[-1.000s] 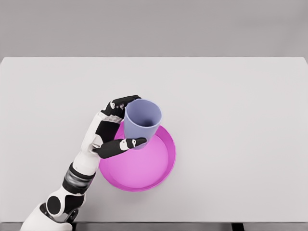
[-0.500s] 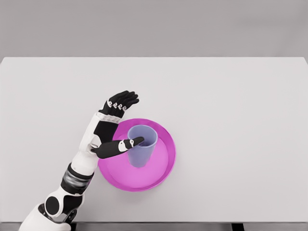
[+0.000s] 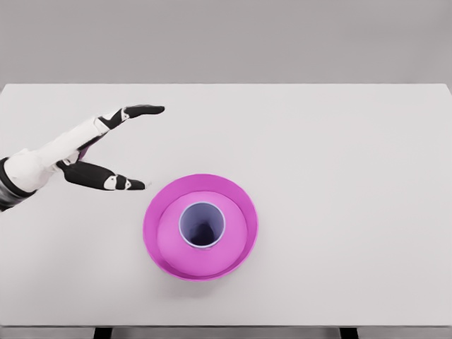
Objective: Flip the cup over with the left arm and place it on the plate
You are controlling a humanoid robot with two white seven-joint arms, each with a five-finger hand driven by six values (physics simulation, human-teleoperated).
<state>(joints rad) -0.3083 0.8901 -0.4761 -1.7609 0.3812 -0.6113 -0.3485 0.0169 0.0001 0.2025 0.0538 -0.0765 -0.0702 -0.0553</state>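
- lilac cup [image 3: 202, 225] stands upright, mouth up, in the middle of the pink plate [image 3: 240, 201]; looks settled, not tilted.
- plate sits on the white table [image 3: 339, 141], a bit left of centre, near the front edge.
- my left hand [image 3: 106, 152] is off to the left of the plate, well apart from the cup, touching nothing.
- my fingers [image 3: 141, 110] are apart and stretched out, thumb [image 3: 106, 177] spread below them, nothing held between.
- right arm not in view.
- judgement: the placing looks done, cup on plate and let go; the step in hand is clearing my arm away.
- to do that well: keep the hand high and open, move it out to the left and away, never sweeping across the plate rim.
- thumb tip is the part nearest the plate, so watch it first.
- risk: a low swing back could nudge the plate or tip the cup; it looks light and tall for its base.
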